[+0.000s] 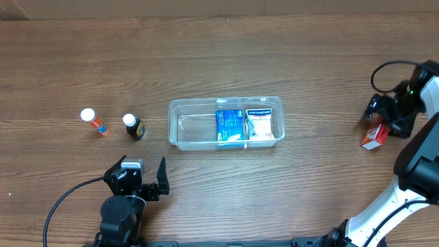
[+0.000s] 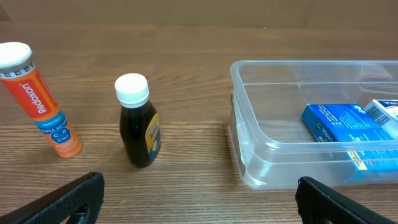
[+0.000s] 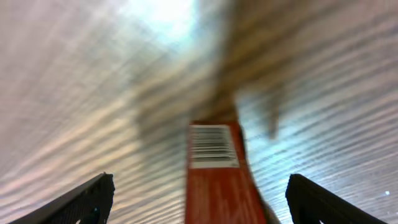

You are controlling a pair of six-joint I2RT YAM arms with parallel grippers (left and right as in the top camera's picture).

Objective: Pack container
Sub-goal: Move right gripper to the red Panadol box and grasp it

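Observation:
The clear plastic container (image 1: pixel 226 123) sits mid-table and holds a blue box (image 1: pixel 230 126) and a white box (image 1: pixel 260 121); it also shows in the left wrist view (image 2: pixel 261 149) with the blue box (image 2: pixel 339 121). An orange tube (image 1: pixel 95 123) (image 2: pixel 43 102) and a dark bottle with a white cap (image 1: pixel 133 127) (image 2: pixel 138 121) stand to its left. My left gripper (image 1: pixel 140 180) (image 2: pixel 199 199) is open and empty, near the front edge. My right gripper (image 1: pixel 388 121) (image 3: pixel 199 199) is open, its fingers on either side of a red box (image 1: pixel 374 136) (image 3: pixel 217 171) on the table at far right.
The wooden table (image 1: pixel 219 62) extends all around the container. A black cable (image 1: pixel 58 206) loops beside the left arm's base.

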